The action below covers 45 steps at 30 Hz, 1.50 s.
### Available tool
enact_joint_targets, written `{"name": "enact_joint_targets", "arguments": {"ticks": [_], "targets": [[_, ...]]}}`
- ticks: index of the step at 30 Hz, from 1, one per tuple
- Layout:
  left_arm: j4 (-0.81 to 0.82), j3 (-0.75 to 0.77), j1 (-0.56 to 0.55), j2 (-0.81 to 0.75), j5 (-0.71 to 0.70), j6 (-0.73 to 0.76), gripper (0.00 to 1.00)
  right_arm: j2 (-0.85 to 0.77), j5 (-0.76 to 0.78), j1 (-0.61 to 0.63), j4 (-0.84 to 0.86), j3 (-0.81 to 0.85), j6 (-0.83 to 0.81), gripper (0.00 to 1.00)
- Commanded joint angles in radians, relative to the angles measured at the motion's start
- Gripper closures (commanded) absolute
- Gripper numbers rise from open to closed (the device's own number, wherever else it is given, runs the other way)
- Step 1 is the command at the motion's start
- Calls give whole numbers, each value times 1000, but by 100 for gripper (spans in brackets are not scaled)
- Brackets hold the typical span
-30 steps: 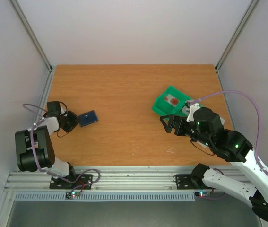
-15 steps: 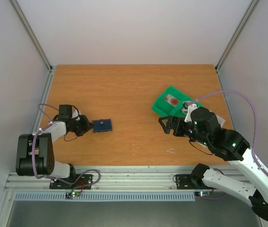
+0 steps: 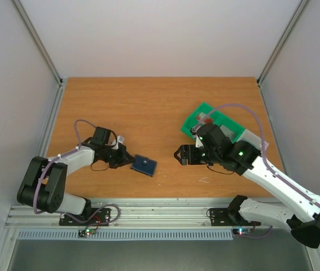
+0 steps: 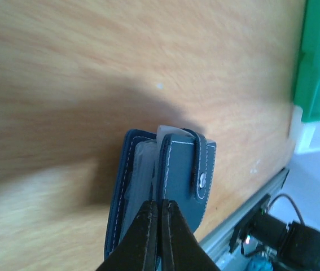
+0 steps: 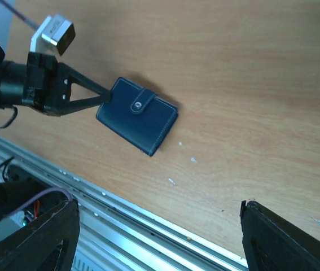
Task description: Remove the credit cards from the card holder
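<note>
- left gripper (image 3: 128, 160) clenched on the left end of the card holder (image 3: 145, 165), lower middle of the top view, over the wooden table (image 3: 148, 101)
- holder folded shut, tab (image 5: 139, 104) snapped over the front
- pale credit cards (image 4: 141, 169) edge-on between its panels
- right gripper (image 3: 180, 155) released, fingers wide apart, just right of the holder, not touching
- green tray (image 3: 200, 108) upper right, partly behind the right arm

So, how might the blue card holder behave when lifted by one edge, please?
Probably light: the left gripper pinches the card holder by one edge. Likely fairly stiff, since its stitched panels look flat. The snapped tab should keep it from flopping open.
</note>
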Motion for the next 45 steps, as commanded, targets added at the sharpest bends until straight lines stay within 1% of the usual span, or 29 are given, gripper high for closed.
{"name": "enact_joint_targets", "arguments": {"ticks": [1, 5, 7, 8, 10, 13, 17, 19, 23, 25, 32, 36, 45], "targets": [[37, 48, -100, 57, 70, 12, 100, 79, -104, 9, 97, -21, -50, 24], [101, 61, -202, 118, 90, 3, 99, 152, -106, 21, 146, -48, -68, 30], [163, 54, -228, 141, 116, -26, 99, 191, -110, 26, 166, -57, -76, 34], [185, 54, -234, 148, 124, -43, 97, 209, -111, 31, 177, -61, -82, 36], [176, 55, -235, 137, 101, -56, 91, 247, -109, 44, 194, -67, -95, 40], [93, 63, -232, 83, 2, -47, 77, 304, -85, 70, 218, -69, -120, 47], [61, 37, -215, -4, -62, -85, 65, 399, -42, 116, 234, -57, -149, 53], [57, 15, -210, -33, -85, -106, 62, 450, -24, 133, 224, -41, -147, 56], [105, -49, -198, -56, -54, -156, 61, 538, 22, 185, 218, -9, -157, 61], [128, -79, -195, -70, -38, -177, 61, 576, 34, 202, 220, 9, -163, 62], [168, -157, -195, -142, -31, -245, 61, 667, 48, 218, 236, 56, -178, 67], [241, -191, -195, -123, -8, -280, 65, 700, 34, 221, 249, 70, -179, 68], [426, -255, -200, -73, 50, -364, 66, 769, 92, 221, 266, 87, -186, 72]]}}
